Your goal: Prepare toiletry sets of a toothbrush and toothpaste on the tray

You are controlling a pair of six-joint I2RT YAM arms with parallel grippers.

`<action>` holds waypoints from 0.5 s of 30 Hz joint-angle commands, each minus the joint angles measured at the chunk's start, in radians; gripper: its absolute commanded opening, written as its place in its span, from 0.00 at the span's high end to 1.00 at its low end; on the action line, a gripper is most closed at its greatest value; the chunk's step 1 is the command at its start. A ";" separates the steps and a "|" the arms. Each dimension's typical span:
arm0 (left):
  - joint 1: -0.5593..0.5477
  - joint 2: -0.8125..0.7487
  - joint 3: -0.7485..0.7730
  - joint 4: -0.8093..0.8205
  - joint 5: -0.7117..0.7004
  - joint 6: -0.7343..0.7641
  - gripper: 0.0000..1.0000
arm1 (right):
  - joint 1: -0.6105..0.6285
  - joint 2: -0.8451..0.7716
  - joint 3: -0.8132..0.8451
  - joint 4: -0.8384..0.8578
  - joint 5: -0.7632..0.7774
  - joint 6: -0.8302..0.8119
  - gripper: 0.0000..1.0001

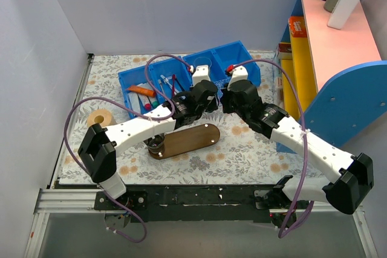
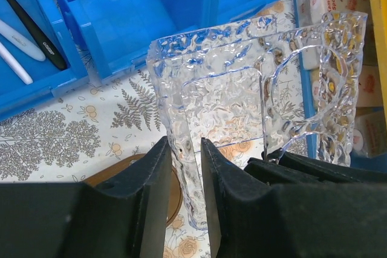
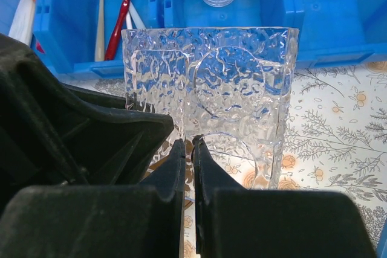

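The left end effector clamps a clear container [image 3: 242, 89].

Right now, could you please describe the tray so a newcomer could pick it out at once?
On the floral tablecloth, look just in front of the two blue bins. The tray lies there: a flat, dark brown wooden oval, unlike the boxy bright-blue plastic bins behind it.
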 commanded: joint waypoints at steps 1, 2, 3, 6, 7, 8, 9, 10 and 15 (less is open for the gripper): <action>0.004 0.014 0.055 -0.051 -0.030 0.033 0.82 | -0.002 0.000 0.004 0.045 0.029 0.008 0.91; 0.004 0.020 0.061 -0.062 -0.030 0.033 0.83 | -0.001 0.002 0.002 0.044 0.026 0.013 0.88; 0.004 0.031 0.067 -0.068 -0.031 0.033 0.84 | -0.002 0.004 0.001 0.045 0.025 0.014 0.84; 0.004 0.049 0.086 -0.085 -0.039 0.033 0.87 | 0.001 0.008 -0.004 0.045 0.009 0.025 0.70; 0.004 0.054 0.092 -0.091 -0.046 0.033 0.90 | 0.002 0.008 -0.004 0.044 0.002 0.030 0.67; 0.004 0.060 0.104 -0.104 -0.048 0.033 0.91 | 0.002 0.008 -0.005 0.044 -0.002 0.031 0.65; 0.004 0.068 0.115 -0.113 -0.053 0.035 0.93 | 0.002 0.010 -0.005 0.045 -0.009 0.039 0.61; 0.004 0.086 0.124 -0.122 -0.059 0.035 0.95 | 0.002 0.005 -0.008 0.044 -0.018 0.044 0.54; 0.004 0.145 0.211 -0.193 -0.080 0.032 1.00 | 0.005 -0.015 -0.024 0.048 -0.040 0.067 0.44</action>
